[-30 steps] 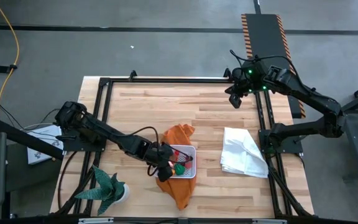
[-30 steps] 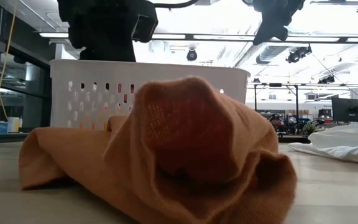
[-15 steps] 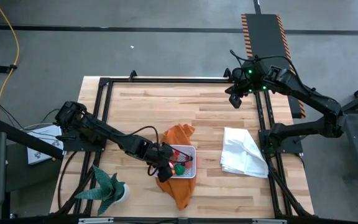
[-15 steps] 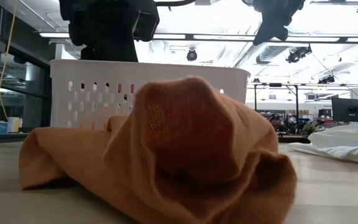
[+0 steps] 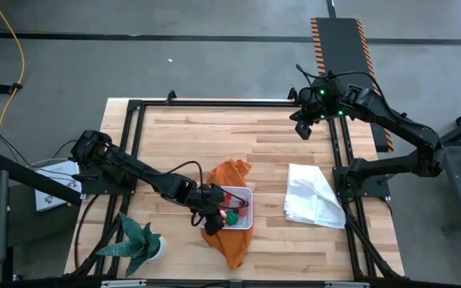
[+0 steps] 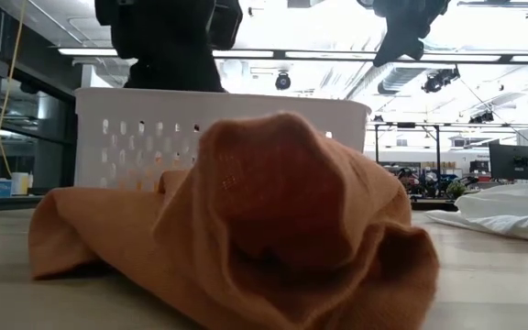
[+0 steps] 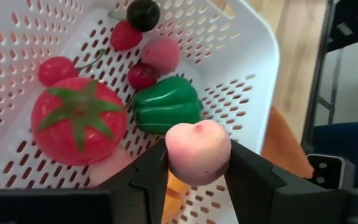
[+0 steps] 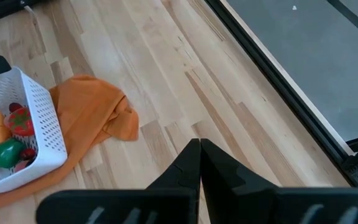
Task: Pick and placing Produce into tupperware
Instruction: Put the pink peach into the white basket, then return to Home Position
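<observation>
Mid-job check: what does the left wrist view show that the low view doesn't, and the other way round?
Only the left wrist view: the left claw shut on a pink peach over the tupperware, with a tomato and green pepper inside.
Only the low view: the white cloth and the orange cloth's full heap.
Both: the tupperware's perforated wall.

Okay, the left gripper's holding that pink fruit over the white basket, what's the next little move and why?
Probably open the left gripper and let the pink fruit drop. It is pinched between the fingers right above the white container, where the tomato and green pepper already lie, so a release should land it inside. The right gripper waits shut, far off.
</observation>
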Tool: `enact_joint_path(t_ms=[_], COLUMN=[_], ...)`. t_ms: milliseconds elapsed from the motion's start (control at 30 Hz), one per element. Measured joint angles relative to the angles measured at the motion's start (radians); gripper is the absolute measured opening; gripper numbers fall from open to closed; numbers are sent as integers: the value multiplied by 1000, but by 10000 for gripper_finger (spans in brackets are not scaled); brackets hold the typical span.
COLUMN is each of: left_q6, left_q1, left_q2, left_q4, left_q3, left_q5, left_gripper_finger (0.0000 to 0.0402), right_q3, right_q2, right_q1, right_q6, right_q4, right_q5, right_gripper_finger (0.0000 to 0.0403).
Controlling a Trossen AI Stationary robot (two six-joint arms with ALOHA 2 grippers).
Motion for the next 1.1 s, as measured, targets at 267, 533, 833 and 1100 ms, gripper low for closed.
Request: enact_joint_path(t_ms=[267,533,833,1100], left_q6=[-12,-54,68,239], left_q1=[0,0,17,86], left_q2=[0,0,-42,-107], left_q4=[38,41,-60,-417], left_q3=[0,0,127,381], left_q5=[1,4,-8,-88], left_gripper_finger=[218,283,224,120], right_q3=[0,0,0,0], right_q2=[0,0,0,-1], right_q1=[0,0,0,0], right_q6=[-8,-26,-26,-57], right_q4=[0,0,0,-14], right_q5=[0,0,0,-28], right_gripper_finger=[0,0,0,0])
